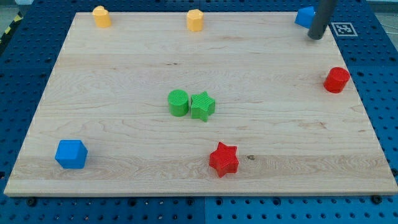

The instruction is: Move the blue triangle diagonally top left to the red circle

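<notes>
The blue triangle (304, 17) sits at the board's top right corner, partly hidden behind my dark rod. My tip (316, 36) rests just to the right of it and slightly below, touching or nearly touching it. The red circle (336, 80) stands near the right edge, below the triangle and to its right.
Two yellow blocks (101, 16) (195, 20) stand along the top edge. A green circle (178, 102) and green star (202, 106) touch at the board's middle. A red star (224, 159) lies bottom centre, a blue cube (71, 154) bottom left. The wooden board (112, 74) lies on a blue pegboard.
</notes>
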### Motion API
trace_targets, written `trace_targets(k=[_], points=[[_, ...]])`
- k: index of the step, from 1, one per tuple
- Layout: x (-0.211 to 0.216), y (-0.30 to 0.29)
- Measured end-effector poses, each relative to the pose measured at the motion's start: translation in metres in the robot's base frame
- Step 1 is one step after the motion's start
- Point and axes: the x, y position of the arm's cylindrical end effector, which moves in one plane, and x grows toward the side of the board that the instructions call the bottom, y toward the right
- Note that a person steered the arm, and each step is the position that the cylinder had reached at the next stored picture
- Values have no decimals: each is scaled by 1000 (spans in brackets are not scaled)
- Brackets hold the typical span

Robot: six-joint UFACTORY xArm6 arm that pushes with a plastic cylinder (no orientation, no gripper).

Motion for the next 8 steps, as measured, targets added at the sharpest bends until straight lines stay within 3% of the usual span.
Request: trace_targets(k=[1,3,4,8], points=[[-15,42],[-83,45],[-76,15],[-64,3]])
